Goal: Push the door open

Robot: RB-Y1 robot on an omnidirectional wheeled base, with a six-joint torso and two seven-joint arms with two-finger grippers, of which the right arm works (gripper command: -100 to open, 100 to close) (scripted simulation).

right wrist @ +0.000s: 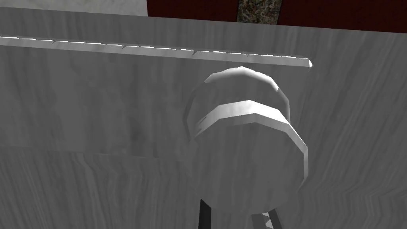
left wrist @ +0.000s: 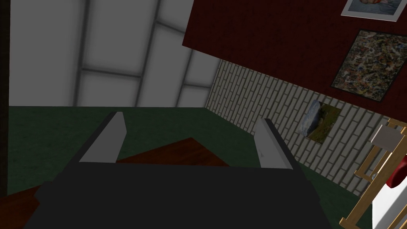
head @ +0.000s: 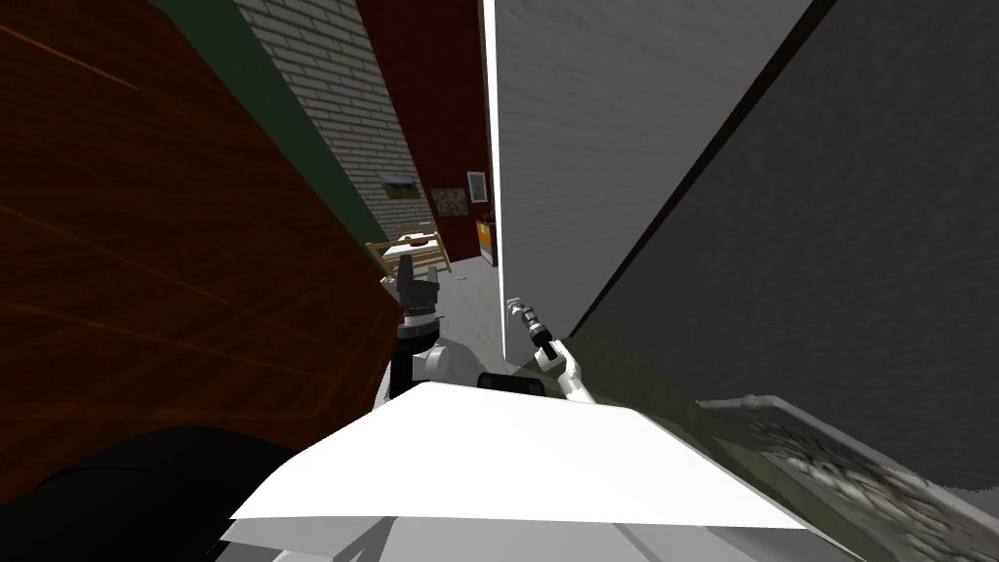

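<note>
1. Door is standing ajar, its knob sitting just before the right jaws, whose opening I cannot tell.
2. Left jaws are hanging wide apart, empty.
3. Pushing steadily beside the knob, near the door's free edge, is looking best.

Dark red wall, pale brick wall, framed pictures, wooden chair.

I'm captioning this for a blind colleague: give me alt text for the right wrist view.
A round grey door knob, very close, juts from a pale grey, grained door. A raised ledge crosses the door beyond the knob, with dark red wall past the door's edge.
</note>
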